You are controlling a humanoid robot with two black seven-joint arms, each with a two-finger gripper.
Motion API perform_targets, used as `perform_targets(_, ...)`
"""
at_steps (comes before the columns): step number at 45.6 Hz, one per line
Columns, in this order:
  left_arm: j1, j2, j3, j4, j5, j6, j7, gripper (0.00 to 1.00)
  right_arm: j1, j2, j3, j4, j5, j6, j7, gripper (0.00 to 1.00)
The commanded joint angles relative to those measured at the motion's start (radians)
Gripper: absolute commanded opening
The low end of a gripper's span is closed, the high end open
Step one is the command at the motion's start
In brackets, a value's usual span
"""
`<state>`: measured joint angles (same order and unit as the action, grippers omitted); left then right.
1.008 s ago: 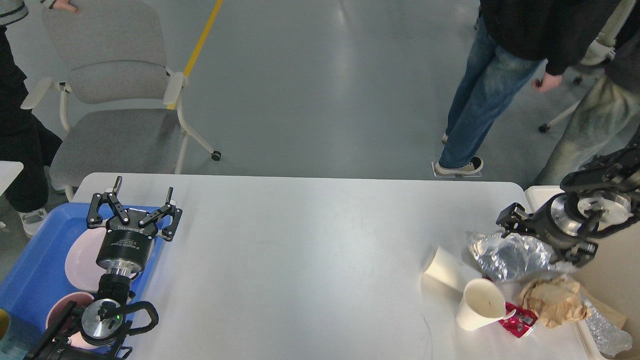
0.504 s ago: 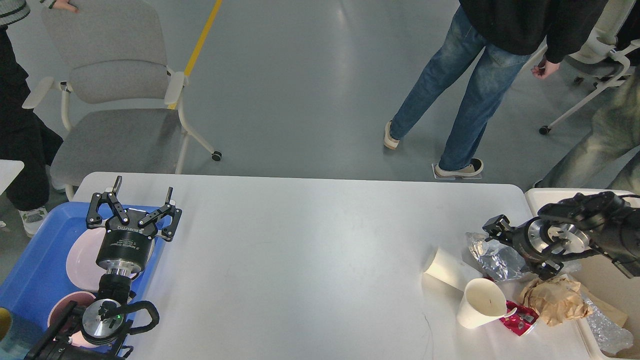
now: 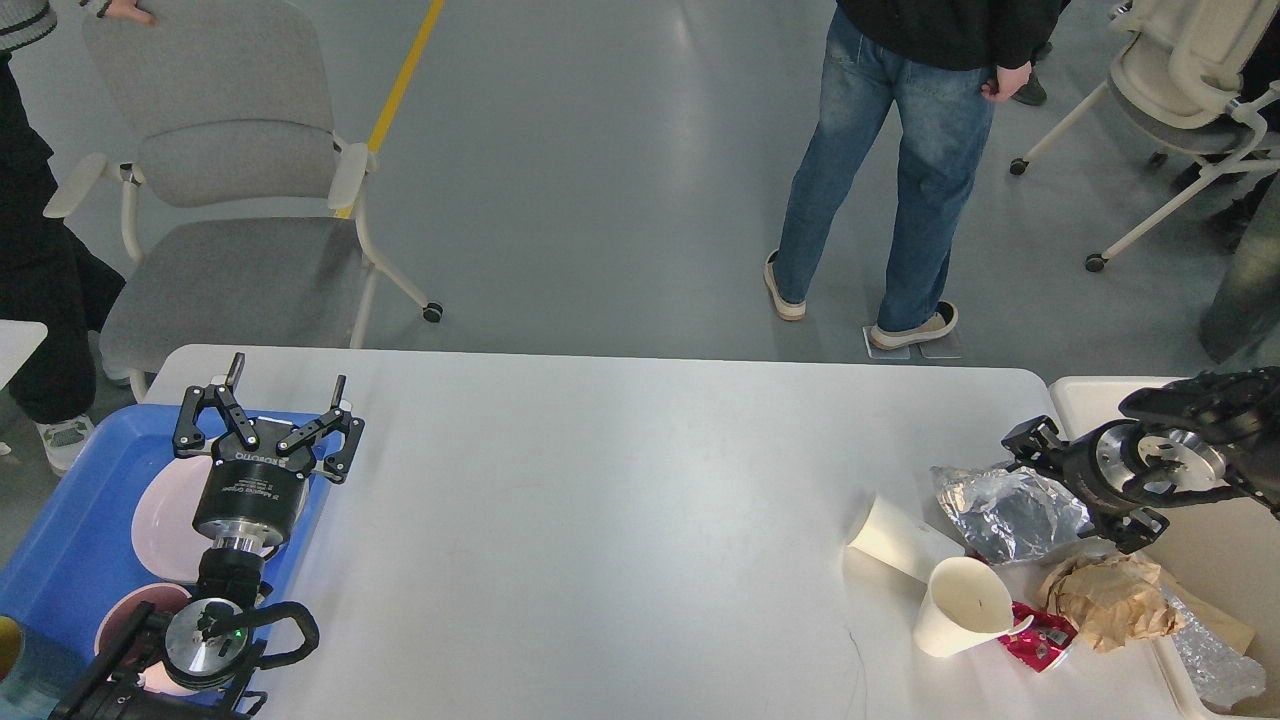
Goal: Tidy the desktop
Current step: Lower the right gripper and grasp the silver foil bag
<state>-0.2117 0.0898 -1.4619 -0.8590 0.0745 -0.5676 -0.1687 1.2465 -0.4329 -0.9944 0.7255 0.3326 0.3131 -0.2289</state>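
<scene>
The white desktop (image 3: 620, 500) carries rubbish at its right end: a crumpled silver foil (image 3: 1005, 512), a paper cup lying on its side (image 3: 893, 538), an upright paper cup (image 3: 960, 605), a red wrapper (image 3: 1040, 636) and a crumpled brown paper (image 3: 1110, 598). My right gripper (image 3: 1072, 488) is at the foil's right edge, dark and seen end-on, its fingers spread wide apart. My left gripper (image 3: 287, 378) stands open with nothing in it, over the blue tray's (image 3: 60, 560) far right edge.
The blue tray holds a pink plate (image 3: 165, 510) and a pink bowl (image 3: 125, 610). A cream bin (image 3: 1225, 545) adjoins the table's right end, clear plastic (image 3: 1215, 665) on its rim. A grey chair (image 3: 230, 200) and a person in jeans (image 3: 890, 170) stand beyond the far edge.
My right gripper swung left toward the foil and then back right; the foil stayed where it was. The person in jeans walked left. My left arm stayed still.
</scene>
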Motion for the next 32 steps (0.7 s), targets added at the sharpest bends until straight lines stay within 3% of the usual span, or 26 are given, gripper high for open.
perform_targets(1, 0.000, -0.001, 0.000, 0.000, -0.001, 0.000, 0.000, 0.96, -0.015, 0.002, 0.008, -0.006, 0.048, 0.001, -0.023, 1.00)
perform_targets(24, 0.000, 0.001, 0.000, 0.000, 0.001, -0.002, 0.000, 0.96, -0.133, 0.048, 0.013, -0.069, 0.155, -0.088, -0.038, 1.00)
perform_targets(26, 0.000, -0.001, 0.000, 0.000, -0.001, -0.002, 0.000, 0.96, -0.139, 0.049, 0.019, -0.069, 0.160, -0.089, -0.038, 0.93)
perform_targets(32, 0.000, 0.001, 0.000, 0.000, 0.001, -0.002, 0.000, 0.96, -0.159, 0.049, 0.065, -0.069, 0.171, -0.089, -0.038, 0.57)
